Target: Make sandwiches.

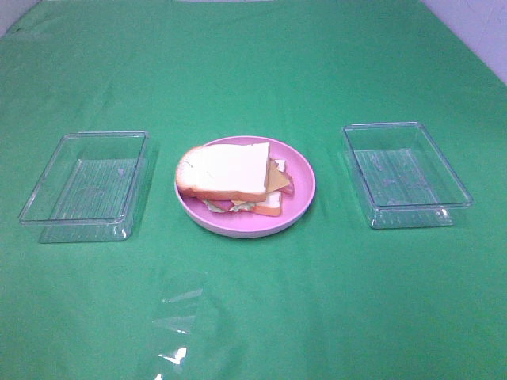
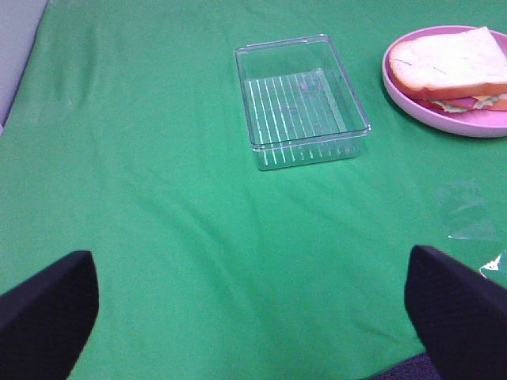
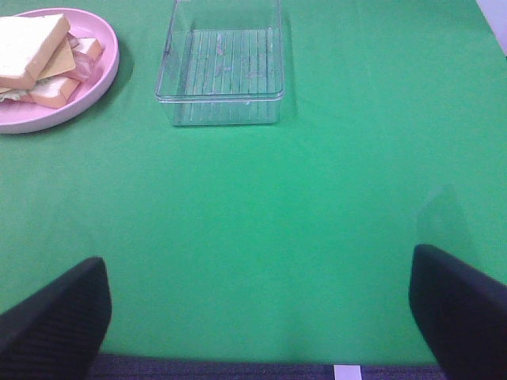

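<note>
We see a green surface (image 1: 253,317) from above. At its middle sits a pink plate (image 1: 305,198) holding the sandwich (image 1: 230,172): a white bread slice on top, with cheese (image 1: 277,177), something pink that may be bacon, and a lettuce (image 1: 230,207) edge showing beneath, over a lower slice. The layers sit skewed, the top slice shifted left of the filling. A clear tray (image 1: 85,186) lies well to the left of the plate, and a second clear tray (image 1: 405,174) well to the right; both look empty.

Neither arm appears in the high view. In the wrist views, the left claw (image 2: 253,309) and the right claw (image 3: 257,309) both stand wide open, holding nothing, near the front edge and well apart from the plate.

We judge the stack close to finished. The risk is the loose, offset layers: a nudge or uneven pinch could slide the top slice off or push the plate.
</note>
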Robot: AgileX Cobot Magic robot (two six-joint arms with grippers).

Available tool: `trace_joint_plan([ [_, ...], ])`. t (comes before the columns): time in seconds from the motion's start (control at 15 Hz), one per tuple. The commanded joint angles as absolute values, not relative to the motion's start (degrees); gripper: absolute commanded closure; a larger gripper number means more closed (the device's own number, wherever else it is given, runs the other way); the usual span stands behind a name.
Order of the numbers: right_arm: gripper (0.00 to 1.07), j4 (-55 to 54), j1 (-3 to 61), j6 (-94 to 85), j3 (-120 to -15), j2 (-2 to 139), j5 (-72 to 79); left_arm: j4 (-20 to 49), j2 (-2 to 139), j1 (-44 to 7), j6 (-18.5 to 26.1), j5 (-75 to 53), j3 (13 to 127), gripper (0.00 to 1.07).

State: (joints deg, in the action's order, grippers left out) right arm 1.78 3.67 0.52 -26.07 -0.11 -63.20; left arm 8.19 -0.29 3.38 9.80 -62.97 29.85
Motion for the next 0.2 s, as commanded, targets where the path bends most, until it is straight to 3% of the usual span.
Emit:
trace_joint_plan([
  [0.07, 0.09, 1.60, 3.44, 0.00, -25.90, -1.60, -62.91, 8.71, -1.20, 3.55, 9.91, -62.05, 29.85, 0.05],
  [0.2, 0.09, 1.60, 3.44, 0.00, -25.90, -1.60, -62.91, 8.71, -1.20, 3.55, 9.91, -62.05, 29.85, 0.05],
])
